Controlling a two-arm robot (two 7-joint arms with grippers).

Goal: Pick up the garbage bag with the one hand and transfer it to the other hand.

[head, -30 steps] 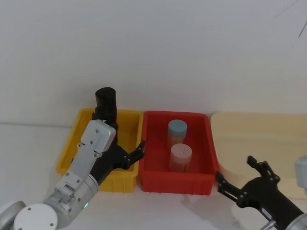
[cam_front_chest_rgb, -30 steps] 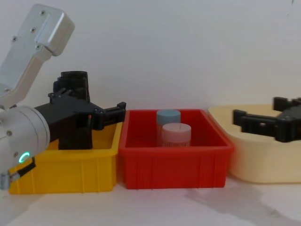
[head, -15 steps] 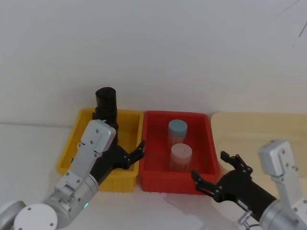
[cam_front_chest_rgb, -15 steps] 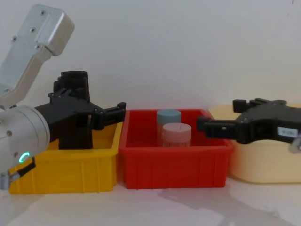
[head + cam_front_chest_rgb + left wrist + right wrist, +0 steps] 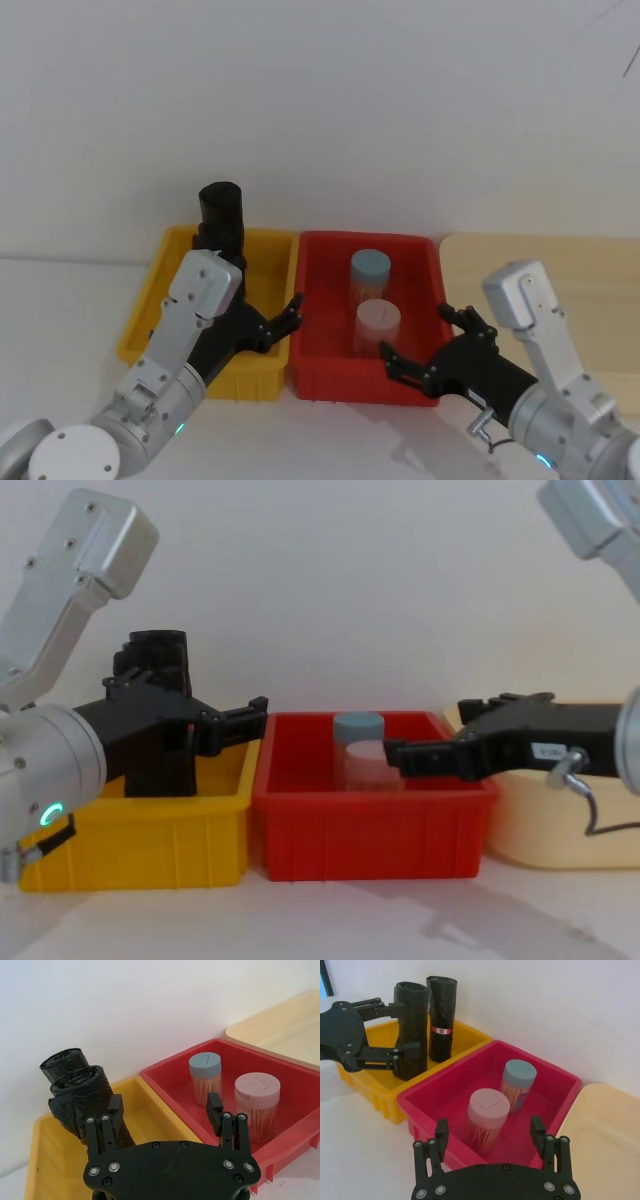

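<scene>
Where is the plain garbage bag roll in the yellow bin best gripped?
Grip the garbage bag around its mid-body, above the rim of the yellow bin, coming level from the robot's side. It stands upright, so its round flanks are free there; the stickered roll stands close behind, blocking the far side. The left gripper is open beside it.

Left arm (image 5: 190, 320), green ring (image 5: 48, 813) lit, reaches forward with its silver wrist link angled upward. Left gripper (image 5: 165, 1105) is held level, jaws spread wide, fingers aimed forward and slightly right. Right arm (image 5: 540, 330) is bent with its wrist link raised. Right gripper (image 5: 415, 332) is held level, jaws spread wide, fingers aimed toward the robot's left.
</scene>
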